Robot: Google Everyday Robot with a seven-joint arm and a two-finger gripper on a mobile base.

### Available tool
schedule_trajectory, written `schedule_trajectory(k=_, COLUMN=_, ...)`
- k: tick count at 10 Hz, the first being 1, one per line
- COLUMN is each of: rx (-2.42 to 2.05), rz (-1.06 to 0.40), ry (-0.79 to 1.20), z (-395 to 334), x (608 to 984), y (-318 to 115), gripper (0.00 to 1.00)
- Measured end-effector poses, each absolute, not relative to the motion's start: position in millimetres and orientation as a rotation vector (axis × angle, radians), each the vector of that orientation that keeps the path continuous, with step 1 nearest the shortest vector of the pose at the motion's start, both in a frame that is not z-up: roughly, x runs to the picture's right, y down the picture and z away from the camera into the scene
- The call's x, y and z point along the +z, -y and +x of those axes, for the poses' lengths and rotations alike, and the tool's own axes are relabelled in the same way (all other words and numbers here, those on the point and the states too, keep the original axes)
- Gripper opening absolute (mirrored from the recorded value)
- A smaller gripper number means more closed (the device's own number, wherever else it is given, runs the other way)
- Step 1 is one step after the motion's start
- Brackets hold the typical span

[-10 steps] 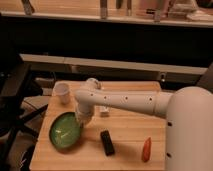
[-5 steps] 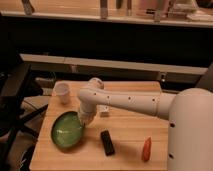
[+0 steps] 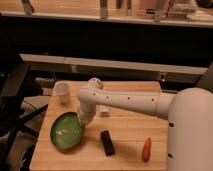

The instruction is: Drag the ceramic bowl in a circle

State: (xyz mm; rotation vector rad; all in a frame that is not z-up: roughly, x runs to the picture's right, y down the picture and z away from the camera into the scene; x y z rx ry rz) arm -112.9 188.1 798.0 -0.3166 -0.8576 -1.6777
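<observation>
My gripper [image 3: 82,121] is low at the centre-left of the frame, hanging down from the wrist at the end of my white arm [image 3: 130,101] and meeting the upper right rim of the ceramic bowl [image 3: 66,132]; the wrist hides the tip, so whether it pinches the rim or only presses against it I cannot tell. The bowl sits at the lower left of the wooden table [image 3: 125,130], close to the table's left edge. I judge it heavy for its size, rigid, glossy and therefore slippery, and likely to chip if it tips or drops off that near edge. The rim is the sensible place to take it, one finger inside the wall and one outside, though the bowl is now tilted, its gripper side raised off the wood. A small white cup [image 3: 62,93] stands above it in the frame, a black block [image 3: 106,142] lies to its right, and an orange carrot-like piece [image 3: 146,149] lies further right, so the circle should stay tight.
</observation>
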Motion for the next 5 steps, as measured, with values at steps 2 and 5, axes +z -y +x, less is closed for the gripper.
schedule_trajectory(k=2, rx=-1.687, rz=-0.311, ry=0.862, z=-113.7, x=799.0, y=-187.3, gripper=0.01)
schedule_trajectory(k=5, rx=-1.696, rz=-0.303, ry=0.869, z=-107.0, x=802.5, y=-182.3, gripper=0.01)
